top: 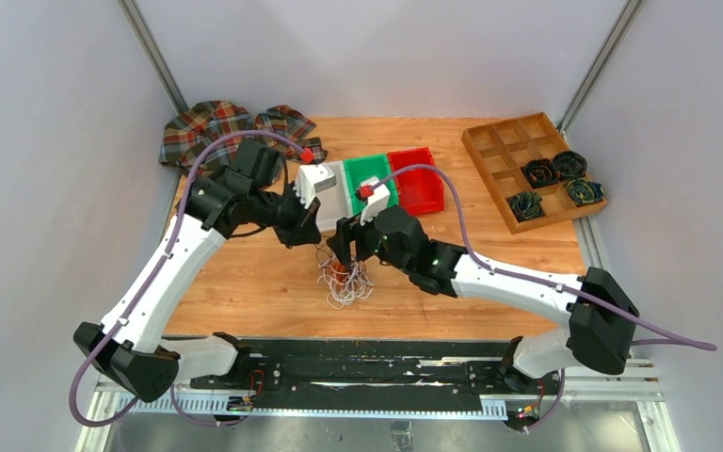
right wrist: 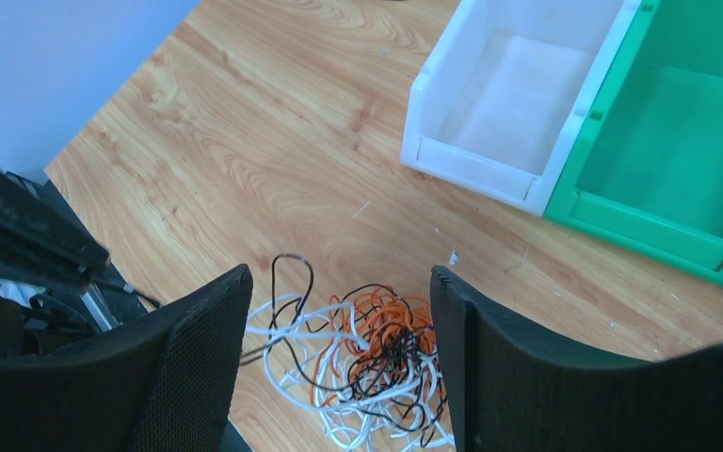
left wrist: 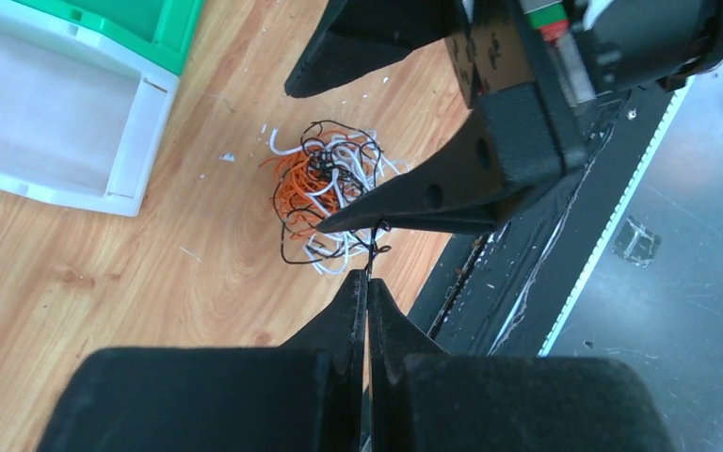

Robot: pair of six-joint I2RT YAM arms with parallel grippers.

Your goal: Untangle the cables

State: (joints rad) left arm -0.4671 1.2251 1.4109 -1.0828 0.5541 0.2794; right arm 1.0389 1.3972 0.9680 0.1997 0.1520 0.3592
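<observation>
The cables (top: 344, 280) are a fist-sized tangle of thin black, orange and white wires lying on the wooden table in front of the arms. They also show in the left wrist view (left wrist: 328, 193) and the right wrist view (right wrist: 362, 363). My left gripper (left wrist: 368, 275) is shut on one black strand that leads off the bunch; in the top view it (top: 313, 243) is just left of the tangle. My right gripper (right wrist: 341, 278) is open and hovers over the bunch, one finger on each side; in the top view it (top: 341, 252) is directly above it.
White bin (top: 325, 200), green bin (top: 369, 175) and red bin (top: 414, 179) stand in a row just behind the grippers. A wooden compartment tray (top: 504, 141) with dark wound coils is at the back right. A plaid cloth (top: 226, 127) lies at the back left.
</observation>
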